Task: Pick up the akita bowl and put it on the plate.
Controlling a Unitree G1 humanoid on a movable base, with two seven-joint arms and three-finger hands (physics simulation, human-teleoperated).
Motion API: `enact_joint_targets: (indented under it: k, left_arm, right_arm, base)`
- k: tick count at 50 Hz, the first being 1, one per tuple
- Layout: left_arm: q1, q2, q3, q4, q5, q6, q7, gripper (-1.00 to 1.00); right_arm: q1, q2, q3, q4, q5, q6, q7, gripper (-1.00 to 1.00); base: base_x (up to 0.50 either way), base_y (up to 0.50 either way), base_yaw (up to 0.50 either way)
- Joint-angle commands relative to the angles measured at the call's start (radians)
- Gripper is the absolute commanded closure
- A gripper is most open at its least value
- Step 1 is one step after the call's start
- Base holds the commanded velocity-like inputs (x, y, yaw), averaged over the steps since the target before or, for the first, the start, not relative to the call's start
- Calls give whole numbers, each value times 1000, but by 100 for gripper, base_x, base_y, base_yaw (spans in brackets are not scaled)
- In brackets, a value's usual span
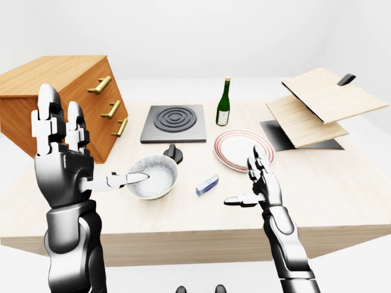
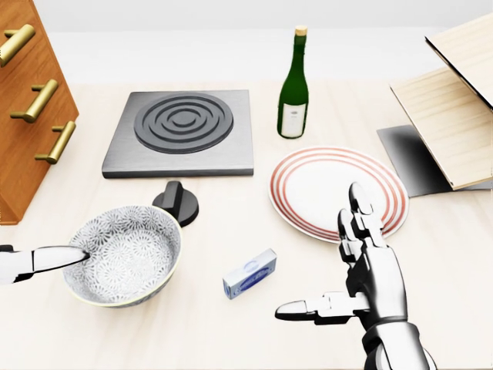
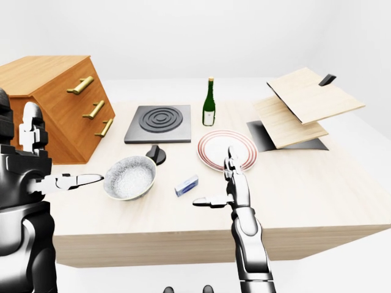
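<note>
Pale wood makes up the bench (image 2: 231, 331), and the akita bowl (image 2: 123, 258), patterned grey and white, sits on it at the lower left of the head view. It is just below a black knob (image 2: 176, 204) and left of a small blue box (image 2: 249, 274). The red-ringed plate (image 2: 308, 185) lies apart from it to the right, below a green bottle (image 2: 293, 85). The left hand (image 1: 61, 174) is spread wide, fingers upright, thumb stretched out with its tip at the bowl's left rim; whether it touches I cannot tell. The right hand (image 2: 373, 281) is spread too, holding nothing, fingertips over the plate's lower edge
</note>
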Motion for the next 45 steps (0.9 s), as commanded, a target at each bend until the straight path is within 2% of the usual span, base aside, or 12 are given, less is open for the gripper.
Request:
enact_joint_targets:
  k: [1, 5, 7, 8, 11, 28, 35, 36, 37, 38, 40, 45]
  left_arm:
    - [-5, -1, -2, 9, 2, 0, -1, -100]
    - [-2, -2, -4, 16, 3, 0, -2, -100]
    - [-3, -2, -6, 8, 3, 0, 1, -100]
    - [-2, -3, -9, 5, 5, 0, 1, -100]
    - [-2, -4, -10, 12, 6, 0, 0, -100]
    - [-2, -3, -8, 2, 6, 0, -2, -100]
    - [0, -3, -6, -1, 4, 0, -3, -100]
    - [1, -4, -7, 5, 6, 0, -4, -100]
    - [1, -5, -8, 6, 7, 0, -4, -100]
    - [2, -5, -9, 3, 7, 0, -4, -100]
    - [2, -5, -7, 0, 6, 0, -5, -100]
    - [3, -6, -6, 0, 5, 0, -4, -100]
  right_arm:
    - [5, 0, 5, -7, -2, -18, 22, -100]
    - [2, 0, 4, 4, -4, -29, 25, -100]
    - [-13, 1, -2, 27, -33, -10, -15, -100]
    - [-14, -1, 0, 32, -28, -23, -4, -100]
    - [-12, -1, -2, 25, -28, -15, -9, -100]
    - [-8, -1, 1, 22, -43, -15, -19, -100]
    - [-7, 0, 4, 10, -42, 1, -19, -100]
    - [0, 0, 7, 3, -24, -6, 4, -100]
    - [-4, 0, 5, 5, -33, 9, -8, -100]
    - [-5, -1, 3, 11, -33, 0, -7, -100]
    - [-2, 1, 0, -1, -17, 8, 0, -100]
    - [-3, 0, 3, 5, -26, -2, -2, -100]
  base:
    - [50, 0, 0]
    - [50, 0, 0]
    - [37, 0, 0]
    - [0, 0, 0]
    - [0, 0, 0]
    - [0, 0, 0]
    - [0, 0, 0]
    - [44, 0, 0]
    - [50, 0, 0]
    - [50, 0, 0]
    - [50, 0, 0]
    - [50, 0, 0]
